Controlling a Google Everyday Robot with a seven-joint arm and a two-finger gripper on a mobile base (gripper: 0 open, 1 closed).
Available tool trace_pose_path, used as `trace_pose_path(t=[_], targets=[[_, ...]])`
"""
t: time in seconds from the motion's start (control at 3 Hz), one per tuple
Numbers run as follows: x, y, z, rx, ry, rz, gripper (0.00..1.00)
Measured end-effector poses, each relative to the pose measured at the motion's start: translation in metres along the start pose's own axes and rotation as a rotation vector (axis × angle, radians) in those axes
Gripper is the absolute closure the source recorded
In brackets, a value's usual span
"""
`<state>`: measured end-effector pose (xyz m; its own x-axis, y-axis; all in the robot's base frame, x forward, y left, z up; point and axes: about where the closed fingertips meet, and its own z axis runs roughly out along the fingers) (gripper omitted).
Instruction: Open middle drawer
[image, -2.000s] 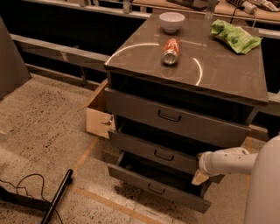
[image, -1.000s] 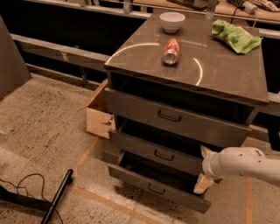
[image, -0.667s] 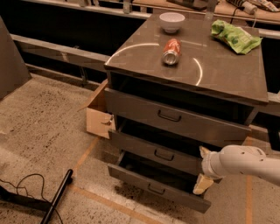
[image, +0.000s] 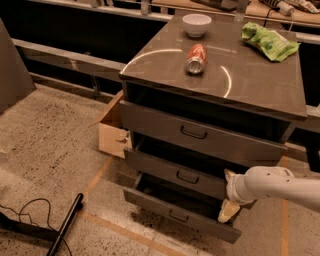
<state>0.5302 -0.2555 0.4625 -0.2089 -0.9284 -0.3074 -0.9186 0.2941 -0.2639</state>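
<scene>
The middle drawer (image: 175, 172) is the narrow grey front with a small dark wire handle (image: 187, 177), second of the cabinet's three. It stands pulled out a little, with a dark gap above it. The top drawer (image: 195, 131) and the bottom drawer (image: 175, 214) also stand partly out, the bottom one furthest. My gripper (image: 227, 192) comes in from the right on a white arm (image: 272, 186). It sits at the right end of the middle drawer, one pale finger (image: 226, 211) hanging down over the bottom drawer's right end.
On the cabinet top (image: 260, 75) lie a red can (image: 195, 58) on its side, a white bowl (image: 196, 24) and a green bag (image: 267, 42). A cardboard box (image: 111, 131) stands left of the cabinet. A black bar (image: 64, 226) and cable (image: 25, 215) lie on the floor at lower left.
The white arm has shifted a little to the left and up along the drawers' right end. The drawers stand about as before.
</scene>
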Motion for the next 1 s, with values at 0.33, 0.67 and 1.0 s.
trace_pose_path(t=[0.33,0.67,1.0], targets=[[0.006,-0.015,0.015,0.013,0.027,0.004,0.0],[0.015,-0.029,0.03,0.018,0.055,0.013,0.18],[0.023,-0.031,0.04,0.001,0.073,0.025,0.4]])
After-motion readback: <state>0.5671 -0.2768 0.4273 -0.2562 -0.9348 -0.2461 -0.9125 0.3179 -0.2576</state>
